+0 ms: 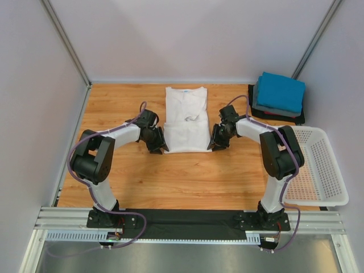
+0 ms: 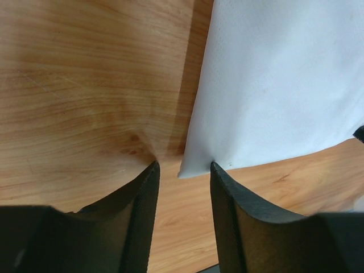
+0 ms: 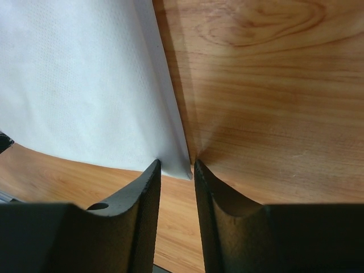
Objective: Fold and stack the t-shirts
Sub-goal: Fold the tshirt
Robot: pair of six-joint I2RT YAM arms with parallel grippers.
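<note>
Table (image 1: 187, 176): wood-grain top, both my arms reach out over it from the near edge.

White t-shirt (image 1: 186, 119): lies flat at mid-table, folded into a long narrow rectangle, collar at the far end, hem toward my bases. Some creasing near its middle.

Basket (image 1: 315, 202): white, perforated, at the right side of the table, well apart from the white tee.

Stack at the far right corner: blue t-shirt (image 1: 280, 91) folded on top, grey t-shirt (image 1: 267, 108) under it, black t-shirt (image 1: 298, 120) at the bottom, its edges showing beyond the others.

Left gripper (image 1: 162, 148): low at the near-left corner of the white tee. Left wrist view: fingers (image 2: 142, 216) stand a narrow gap apart, bare wood visible between them, and the cloth corner lies right at the tips, touching the inner one. Nothing is clamped.

Right gripper (image 1: 214, 147): low at the near-right corner of the same tee. Right wrist view: fingers (image 3: 145, 216) also parted, gap narrower. The hem corner sits at the mouth of the gap, flat on the wood, not pinched.
</note>
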